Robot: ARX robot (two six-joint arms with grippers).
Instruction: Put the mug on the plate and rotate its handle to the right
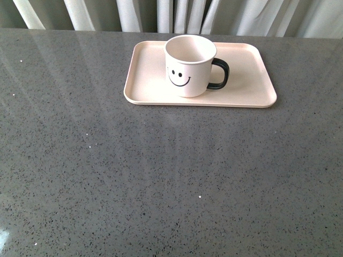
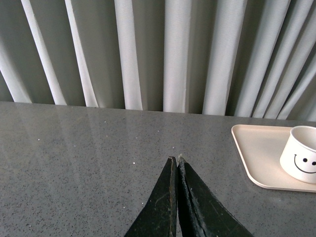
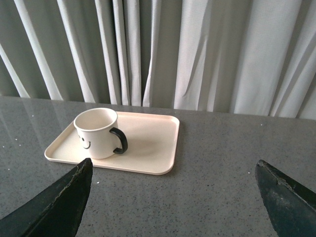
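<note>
We log the mug [image 1: 188, 67] standing upright on the plate [image 1: 249, 80]. It sits on the plate's left half, with bare plate showing all round its base. The handle [image 1: 221, 74] points to the robot's right, and the smiley face [image 1: 180, 76] looks back toward the robot. The plate lies flat on the grey speckled bench [image 1: 161, 182], near its far edge, with a pale curtain [image 3: 222, 49] hanging behind.

Left claw [image 2: 176, 159]: the fingers are pressed together along their length and grip nothing. The tips are over bare bench; we cannot tell whether they touch it. Plate and mug lie ahead of this claw and off to one side, well apart from the tips. This wrist view shows only one end of the plate and part of the mug, and the handle is cut off by the frame.

Right claw [image 3: 173, 162]: the fingers are spread wide and it is empty. Mug and plate lie ahead of it, beyond the tips and apart from both fingers. The mug stands nearer one finger than the other, off the midline of the gap. Its handle is turned toward that midline. The plate's near rim runs across the opening between the fingers, further out than the tips.
</note>
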